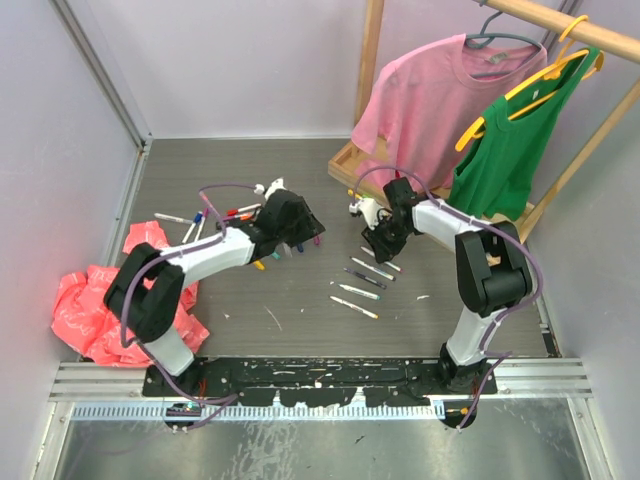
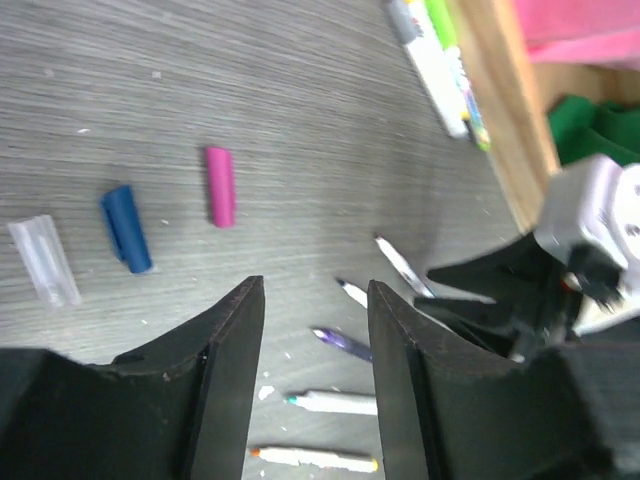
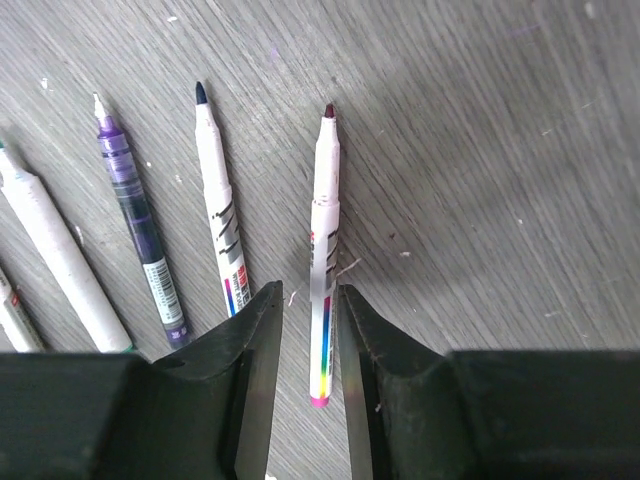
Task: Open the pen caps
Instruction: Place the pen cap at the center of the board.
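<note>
Left gripper (image 2: 313, 300): jaws apart, nothing between them. Pink cap (image 2: 219, 186), blue cap (image 2: 127, 228) and clear cap (image 2: 44, 259) lie loose on the table (image 2: 300, 90), upper left of the left wrist view. Right gripper (image 3: 308, 297): jaws slightly apart, straddling an uncapped dark-tipped pen (image 3: 325, 230) lying flat, not clamped. Other uncapped pens (image 3: 215, 200) lie in a row beside it, left half of frame. In the top view this pen row sits mid-frame.

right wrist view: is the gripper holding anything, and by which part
Apparently nothing: the uncapped pen lies on the table, its rainbow-banded tail end between the parted fingers of the right gripper, not clamped.
</note>
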Tool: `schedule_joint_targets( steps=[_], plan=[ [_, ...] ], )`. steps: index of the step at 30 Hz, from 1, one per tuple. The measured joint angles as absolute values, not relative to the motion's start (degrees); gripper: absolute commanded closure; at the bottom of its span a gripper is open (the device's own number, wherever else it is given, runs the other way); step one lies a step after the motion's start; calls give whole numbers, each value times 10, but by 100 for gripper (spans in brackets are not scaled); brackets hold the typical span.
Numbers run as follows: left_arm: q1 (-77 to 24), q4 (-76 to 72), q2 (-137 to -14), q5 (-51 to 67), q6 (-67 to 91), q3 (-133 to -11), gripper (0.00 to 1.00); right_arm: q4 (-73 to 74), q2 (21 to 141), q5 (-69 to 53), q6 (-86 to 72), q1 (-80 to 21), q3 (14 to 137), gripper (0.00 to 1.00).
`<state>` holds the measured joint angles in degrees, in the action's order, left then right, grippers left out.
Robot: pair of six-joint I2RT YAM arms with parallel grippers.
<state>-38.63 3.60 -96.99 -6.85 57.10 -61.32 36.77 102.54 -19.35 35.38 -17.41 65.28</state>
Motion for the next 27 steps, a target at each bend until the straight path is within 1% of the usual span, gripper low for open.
schedule_joint_targets(
  steps=[3, 7, 13, 16, 20, 25, 27],
  plan=[
    [-386, -3, -923, -36, 546, -575, 49, 367, 1006, -193, 350, -174, 653, 65],
    [-386, -57, -851, 6, 508, -503, 39, 365, 979, -195, 341, -174, 654, 65],
    [-385, -126, -715, 67, 446, -362, 16, 356, 956, -196, 329, -174, 657, 64],
    [-383, -148, -635, 78, 423, -304, 1, 344, 939, -195, 322, -174, 660, 64],
    [-381, -172, -529, 79, 399, -242, 2, 318, 919, -190, 311, -174, 664, 61],
    [-381, -172, -393, 68, 377, -178, 2, 287, 903, -180, 307, -174, 664, 53],
    [-381, -169, -340, 60, 376, -155, 2, 274, 901, -175, 306, -174, 664, 53]
  ],
)
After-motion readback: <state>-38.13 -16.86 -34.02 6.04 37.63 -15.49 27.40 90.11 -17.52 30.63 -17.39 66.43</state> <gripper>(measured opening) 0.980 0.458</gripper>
